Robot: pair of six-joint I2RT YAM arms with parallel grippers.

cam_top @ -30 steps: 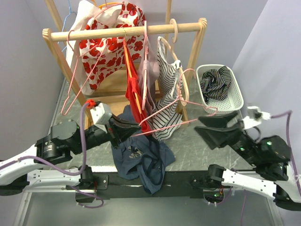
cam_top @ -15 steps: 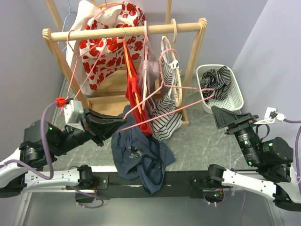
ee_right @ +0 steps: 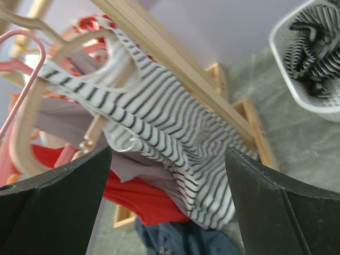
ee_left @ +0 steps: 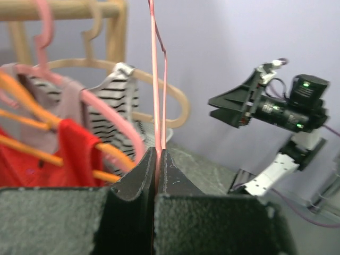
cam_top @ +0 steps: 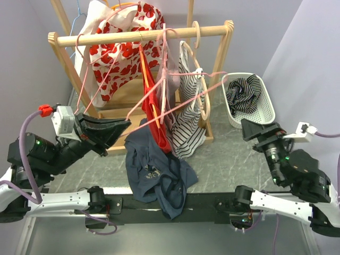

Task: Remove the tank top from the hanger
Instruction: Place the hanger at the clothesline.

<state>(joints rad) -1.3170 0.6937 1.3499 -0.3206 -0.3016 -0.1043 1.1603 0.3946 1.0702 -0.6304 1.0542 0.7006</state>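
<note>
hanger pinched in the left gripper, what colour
Pink; the wire hanger shows best in the left wrist view.

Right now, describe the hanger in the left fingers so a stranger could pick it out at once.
Start at the wooden rack. Across the front of its hung clothes slants a thin pink wire hanger, one end pinched in the left fingers. Only this hanger is gripped and tilted sideways.
</note>
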